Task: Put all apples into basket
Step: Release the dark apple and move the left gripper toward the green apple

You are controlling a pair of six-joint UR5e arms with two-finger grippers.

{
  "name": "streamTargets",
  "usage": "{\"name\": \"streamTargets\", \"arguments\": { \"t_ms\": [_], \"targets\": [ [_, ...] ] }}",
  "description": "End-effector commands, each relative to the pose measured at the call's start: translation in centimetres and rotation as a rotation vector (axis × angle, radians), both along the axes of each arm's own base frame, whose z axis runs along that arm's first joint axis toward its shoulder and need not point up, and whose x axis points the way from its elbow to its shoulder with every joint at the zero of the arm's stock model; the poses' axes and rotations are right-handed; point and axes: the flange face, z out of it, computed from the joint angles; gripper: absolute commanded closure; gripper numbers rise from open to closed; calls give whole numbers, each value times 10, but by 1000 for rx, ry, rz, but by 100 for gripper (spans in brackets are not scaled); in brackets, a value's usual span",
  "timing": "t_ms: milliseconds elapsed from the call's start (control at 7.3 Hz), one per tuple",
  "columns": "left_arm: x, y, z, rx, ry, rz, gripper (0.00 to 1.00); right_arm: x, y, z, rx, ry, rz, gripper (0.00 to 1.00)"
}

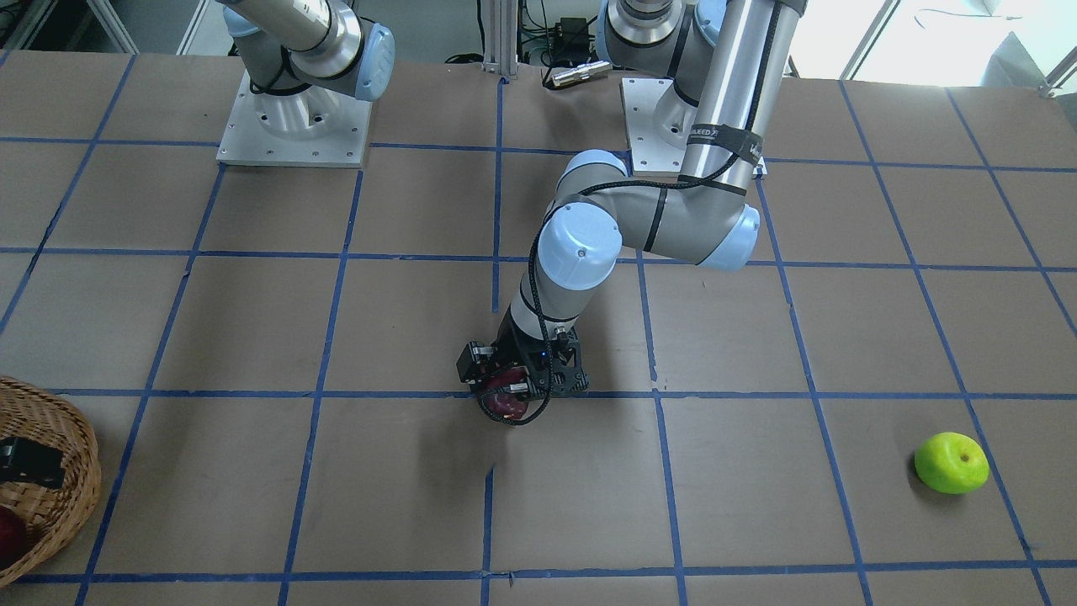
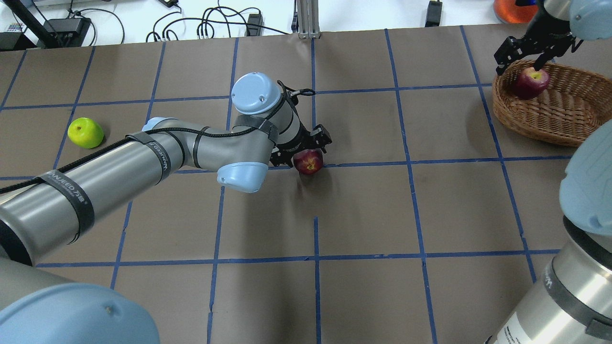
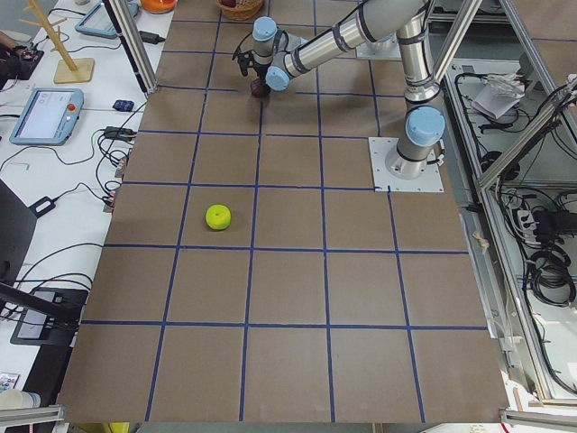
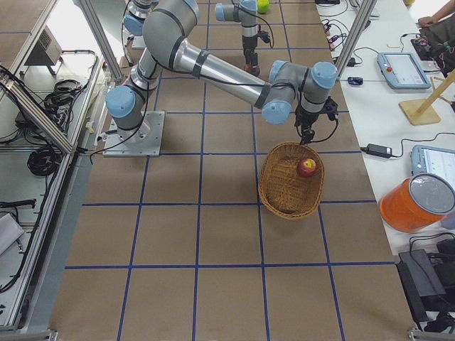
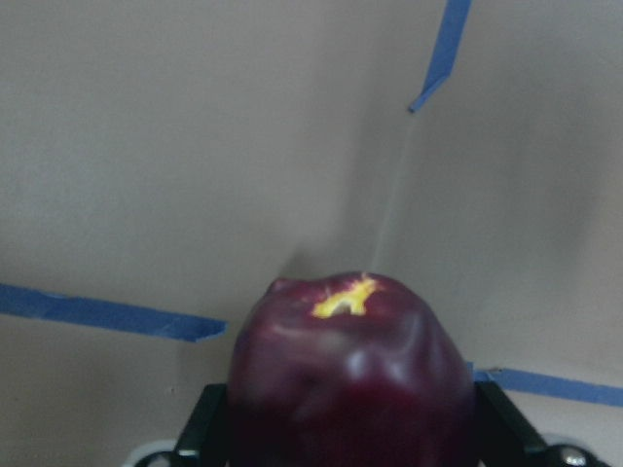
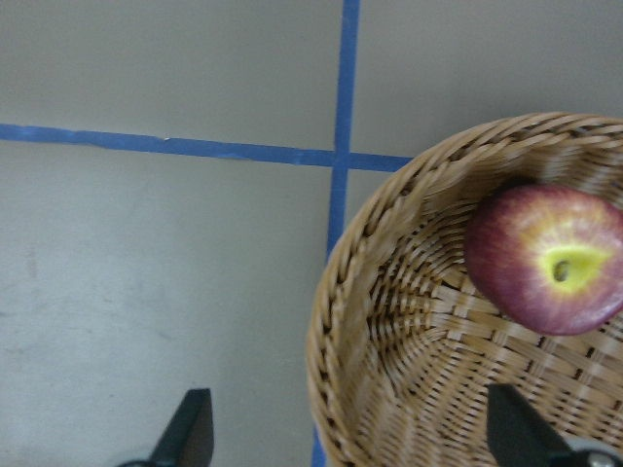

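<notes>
Mid-table, the left gripper (image 5: 348, 433) has let go of the dark maroon apple (image 2: 308, 161) between its open fingers. The fruit rests on the brown table (image 2: 363, 215). The job at hand looks to be leaving it there on the table. Taking it on to the basket would call for a firm squeeze, a lift high enough to clear the braided rim, and a long sweep toward the robot's right. Whichever gripper carries it should let go only once low over the weave, so the fruit neither bounces out nor bruises.

Farther off on the robot's left, the green apple (image 2: 85, 133) lies alone on the table, well apart from everything.

At the far right, the basket holds the red apple (image 2: 530, 82). The right gripper (image 2: 520, 66) hangs over the rim with fingers spread and empty, and would probably do best to draw aside to spare the two arms a collision.
</notes>
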Motion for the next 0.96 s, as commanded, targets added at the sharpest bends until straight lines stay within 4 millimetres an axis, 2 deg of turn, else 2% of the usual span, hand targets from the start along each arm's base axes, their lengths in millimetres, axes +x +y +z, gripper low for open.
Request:
{"name": "streamTargets", "arguments": {
  "t_ms": [0,137,274,411,548,685,821],
  "targets": [
    [38,-18,35,-35,7,57,0,51,8,15,26,-14,-4,0],
    [71,-33,52,12,15,64,0,95,17,21,46,-38,47,0],
    [111,-50,76,44,-9,6,0,149,27,12,69,-114,30,0],
    [154,-64,95,67,-27,-50,0,217,48,8,82,-107,89,0],
    [202,-71,112,64,-42,-88,0,299,66,-6,54,-94,152,0],
    [262,-72,113,118,-61,-44,0,352,80,-28,55,-86,137,0],
    [314,-73,109,135,-55,-26,0,396,96,-33,48,-90,98,0]
  ]
}}
